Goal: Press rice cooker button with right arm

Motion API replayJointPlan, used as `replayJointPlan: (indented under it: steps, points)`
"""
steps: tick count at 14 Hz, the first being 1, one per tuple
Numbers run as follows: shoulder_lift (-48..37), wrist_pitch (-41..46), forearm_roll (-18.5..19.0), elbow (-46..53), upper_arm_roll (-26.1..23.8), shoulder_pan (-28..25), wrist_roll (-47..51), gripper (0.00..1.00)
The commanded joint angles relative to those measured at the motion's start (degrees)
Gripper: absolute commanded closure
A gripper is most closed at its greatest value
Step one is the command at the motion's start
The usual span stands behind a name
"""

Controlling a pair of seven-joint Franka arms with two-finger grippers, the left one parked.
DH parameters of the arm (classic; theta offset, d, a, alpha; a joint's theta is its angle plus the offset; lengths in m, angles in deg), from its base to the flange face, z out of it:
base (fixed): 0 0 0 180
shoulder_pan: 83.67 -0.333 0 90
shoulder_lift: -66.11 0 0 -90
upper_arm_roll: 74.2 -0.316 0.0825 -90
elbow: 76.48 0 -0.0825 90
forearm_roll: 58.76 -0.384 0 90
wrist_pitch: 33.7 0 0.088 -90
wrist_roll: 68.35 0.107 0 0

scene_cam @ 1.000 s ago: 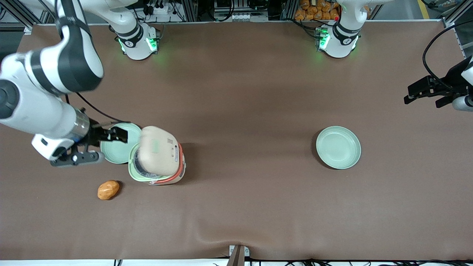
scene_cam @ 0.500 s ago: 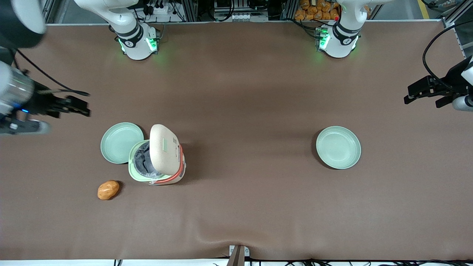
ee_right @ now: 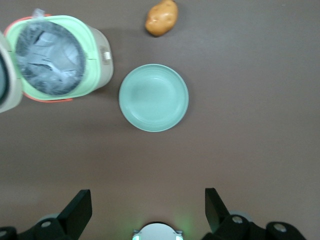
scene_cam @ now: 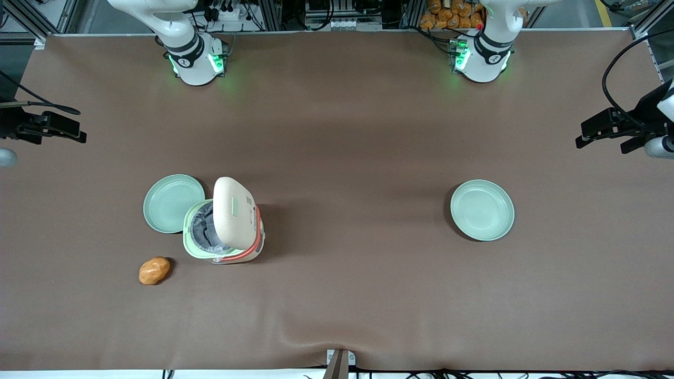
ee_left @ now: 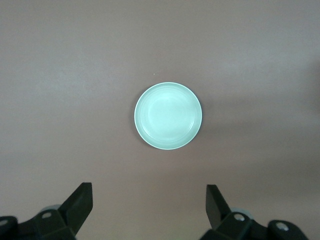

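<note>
Tabletop (scene_cam: 368, 131) was what you had most of in the front view: a brown mat with a slight wrinkle at its near edge, framing, cables and a heap of orange items above the edge farthest from that camera. You saw the right arm (scene_cam: 174, 26) only at its white base with green lights and at its tip; its gripper (scene_cam: 63, 129) hung at the working arm's end of the table, well apart from the cooker and farther from the camera than it, fingers (ee_right: 77, 207) spread wide with nothing between them. The rice cooker (scene_cam: 224, 226) stood toward that same end, cream lid (scene_cam: 234, 210) swung up on its hinge, coral-red band and pale green body below. Its pot (ee_right: 49, 57) was lined with crinkled clear plastic; whether anything lay under it, you could not tell. A small pale patch, the button (ee_right: 105, 55), showed on the body's wall. One pale green plate (scene_cam: 171, 202) sat close beside the cooker, bare. A second plate (scene_cam: 482, 209) lay toward the parked arm's end, also bare. A potato (scene_cam: 154, 270) rested near the cooker, nearer the camera.
</note>
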Motion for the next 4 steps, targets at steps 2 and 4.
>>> replayJointPlan:
  steps: [2,4]
  points:
    - [-1.9,0.1,1.9,-1.2,-0.3,0.0,-0.5,0.00]
    - [-1.9,0.2,1.8,-1.3,-0.3,0.1,-0.3,0.00]
